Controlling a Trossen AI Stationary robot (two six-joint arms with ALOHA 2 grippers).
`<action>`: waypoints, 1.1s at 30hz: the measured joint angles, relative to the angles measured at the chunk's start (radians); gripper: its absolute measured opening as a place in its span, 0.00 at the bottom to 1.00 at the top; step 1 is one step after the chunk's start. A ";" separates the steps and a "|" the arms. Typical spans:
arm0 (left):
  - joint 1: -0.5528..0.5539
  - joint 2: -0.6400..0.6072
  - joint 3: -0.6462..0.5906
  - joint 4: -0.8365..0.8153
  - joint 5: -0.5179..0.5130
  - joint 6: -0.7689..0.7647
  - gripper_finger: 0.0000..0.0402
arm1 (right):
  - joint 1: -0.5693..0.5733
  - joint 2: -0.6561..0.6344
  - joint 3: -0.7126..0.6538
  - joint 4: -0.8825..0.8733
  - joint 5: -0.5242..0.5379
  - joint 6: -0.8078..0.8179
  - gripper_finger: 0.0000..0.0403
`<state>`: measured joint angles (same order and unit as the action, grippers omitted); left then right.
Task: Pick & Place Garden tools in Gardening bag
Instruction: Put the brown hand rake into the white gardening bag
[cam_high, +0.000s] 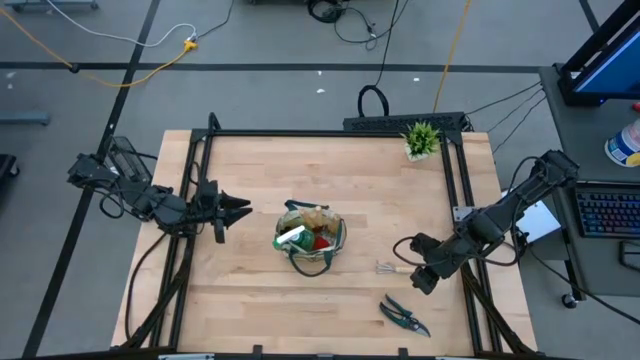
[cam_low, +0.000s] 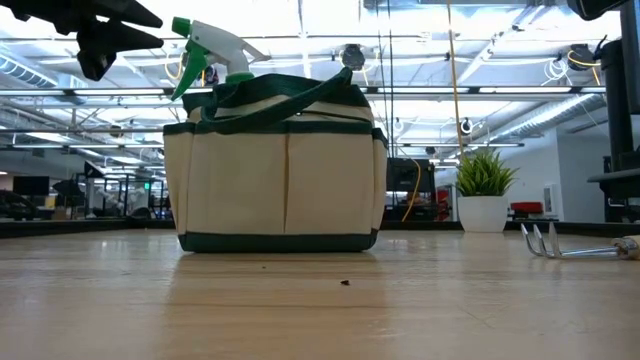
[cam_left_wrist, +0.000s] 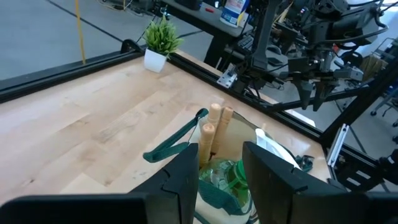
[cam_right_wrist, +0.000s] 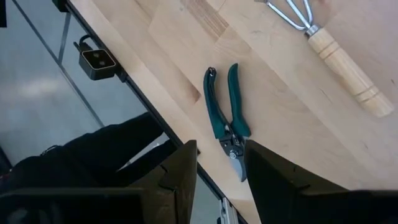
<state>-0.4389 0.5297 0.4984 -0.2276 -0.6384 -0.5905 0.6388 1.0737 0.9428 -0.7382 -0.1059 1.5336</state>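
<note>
The khaki gardening bag (cam_high: 310, 240) with green trim stands upright on its base mid-table (cam_low: 280, 170). Wooden tool handles (cam_left_wrist: 214, 124), a green-and-white spray bottle (cam_low: 215, 50) and a red item (cam_high: 320, 242) stick out of its top. A small rake (cam_high: 393, 268) and dark pruning shears (cam_high: 405, 315) lie flat on the table near the right front. My left gripper (cam_high: 240, 210) hovers open left of the bag, level and pointing at it (cam_left_wrist: 221, 155). My right gripper (cam_high: 420, 282) hangs open above the table between the rake and the shears (cam_right_wrist: 227, 127), slanting down (cam_right_wrist: 221, 155).
A small potted green plant (cam_high: 422, 140) stands at the far right corner of the table. A black frame rail (cam_high: 330, 132) runs along the table's edges. Bare wood lies on the left half and in front of the bag (cam_low: 330, 300).
</note>
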 joint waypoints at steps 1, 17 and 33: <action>0.000 0.000 0.000 0.000 0.000 -0.006 0.32 | 0.000 0.000 0.000 0.000 0.000 0.002 0.32; 0.000 0.000 0.000 -0.009 0.001 0.030 0.32 | 0.000 0.003 0.000 -0.079 0.017 0.398 0.32; 0.000 0.000 0.000 -0.108 -0.069 0.119 0.32 | 0.009 0.045 0.000 -0.103 0.102 0.841 0.32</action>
<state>-0.4389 0.5298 0.4988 -0.3351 -0.7074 -0.4713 0.6478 1.1185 0.9424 -0.8412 -0.0039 2.3742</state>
